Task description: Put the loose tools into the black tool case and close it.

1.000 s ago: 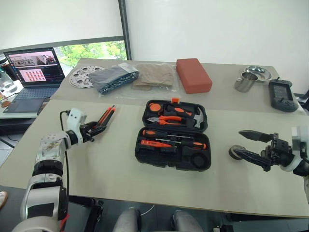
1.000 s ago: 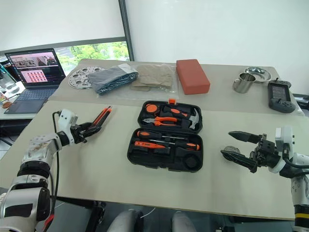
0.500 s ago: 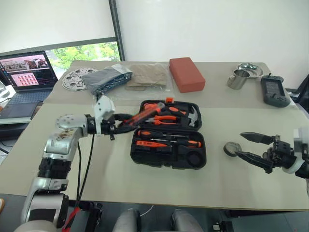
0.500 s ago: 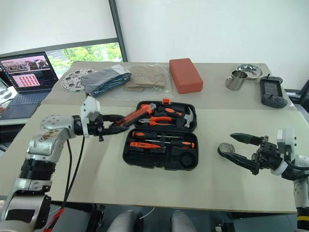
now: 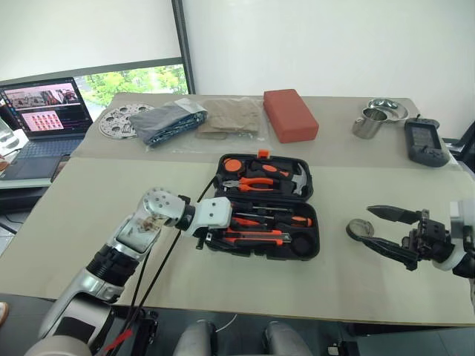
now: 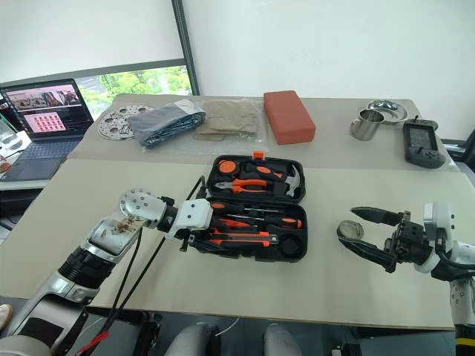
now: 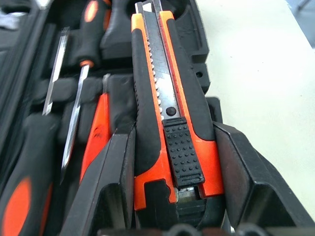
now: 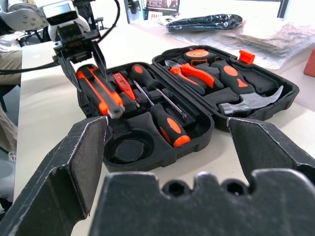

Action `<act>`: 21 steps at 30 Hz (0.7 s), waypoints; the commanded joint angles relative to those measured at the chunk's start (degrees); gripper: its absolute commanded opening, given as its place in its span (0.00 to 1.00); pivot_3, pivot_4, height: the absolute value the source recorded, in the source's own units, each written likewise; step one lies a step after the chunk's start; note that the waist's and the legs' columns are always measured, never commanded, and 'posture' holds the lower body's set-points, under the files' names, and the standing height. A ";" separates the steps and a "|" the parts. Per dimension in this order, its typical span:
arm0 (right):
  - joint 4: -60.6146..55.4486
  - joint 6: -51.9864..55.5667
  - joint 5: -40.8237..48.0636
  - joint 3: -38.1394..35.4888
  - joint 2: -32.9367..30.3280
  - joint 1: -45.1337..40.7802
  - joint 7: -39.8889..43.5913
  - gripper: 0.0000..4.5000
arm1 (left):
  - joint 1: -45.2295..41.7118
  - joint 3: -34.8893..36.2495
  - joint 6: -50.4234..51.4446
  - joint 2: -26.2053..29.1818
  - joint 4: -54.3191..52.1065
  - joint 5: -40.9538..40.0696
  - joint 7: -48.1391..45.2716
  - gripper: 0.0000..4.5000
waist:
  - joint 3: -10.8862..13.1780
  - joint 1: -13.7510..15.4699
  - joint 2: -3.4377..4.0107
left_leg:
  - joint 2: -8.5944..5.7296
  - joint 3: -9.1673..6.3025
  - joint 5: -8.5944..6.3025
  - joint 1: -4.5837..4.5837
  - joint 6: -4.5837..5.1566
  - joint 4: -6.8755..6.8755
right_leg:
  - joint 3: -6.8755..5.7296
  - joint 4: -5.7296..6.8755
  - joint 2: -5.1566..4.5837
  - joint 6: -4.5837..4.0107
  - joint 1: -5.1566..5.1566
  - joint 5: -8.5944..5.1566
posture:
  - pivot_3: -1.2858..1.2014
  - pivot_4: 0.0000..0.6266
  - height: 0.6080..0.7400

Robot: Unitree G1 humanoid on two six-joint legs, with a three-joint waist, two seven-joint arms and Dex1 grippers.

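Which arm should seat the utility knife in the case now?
Left. The left gripper already grips the utility knife over the tool case; the right gripper hangs open beside the tape roll.

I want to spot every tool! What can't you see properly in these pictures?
- Knife tip: the left wrist view's edge cuts it off; whether it sits in the case recess is unclear.
- Left gripper fingers: behind the white wrist in the eye views.
- Tape roll: partly behind the right gripper fingers.
- Laptop screen: too small to read.
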 commanded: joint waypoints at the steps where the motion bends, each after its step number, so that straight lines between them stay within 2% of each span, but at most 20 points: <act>1: -2.20 -0.75 1.64 -2.22 0.12 0.40 -0.63 1.00 | -2.59 -1.02 -0.95 0.09 0.46 1.44 -0.81 0.40 | 0.02 0.02 0.00 | 0.00 -0.01 0.00 0.00 0.00 0.00 | 0.00 0.00 0.00 0.00 0.00 0.00 | 0.52 0.24 0.98; 14: -3.22 -1.20 1.98 -2.87 0.67 1.39 -1.41 1.00 | -6.46 -3.17 -0.08 -1.06 2.73 3.58 -3.27 0.40 | 0.03 0.11 0.00 | -0.04 -0.15 0.00 -0.06 0.00 0.03 | -0.02 -0.01 -0.01 0.03 0.02 -0.02 | 0.52 0.24 0.98; 16: -3.00 -1.36 1.89 -2.87 0.69 1.32 -1.31 1.00 | -6.35 -2.93 -0.06 -0.85 2.55 3.06 -4.20 0.62 | 0.03 0.09 0.00 | -0.05 -0.16 0.00 -0.06 0.00 0.04 | -0.02 -0.01 -0.01 0.03 0.02 -0.02 | 0.52 0.24 0.98; 20: -3.28 -1.29 1.90 -2.88 0.77 1.32 -1.51 1.00 | -6.25 -1.74 -0.47 -0.82 2.03 2.84 -3.94 0.94 | 0.03 0.07 0.01 | -0.04 -0.18 0.00 -0.05 0.00 0.04 | -0.03 -0.01 -0.01 0.03 0.03 -0.02 | 0.52 0.24 0.98; 21: -3.40 -1.18 1.88 -2.78 0.78 1.19 -1.68 1.00 | -6.41 -1.35 -0.71 -0.99 2.00 2.82 -3.57 0.98 | 0.02 0.06 0.02 | -0.04 -0.19 0.00 -0.04 0.00 0.03 | -0.03 -0.01 0.00 0.03 0.04 -0.02 | 0.52 0.24 0.98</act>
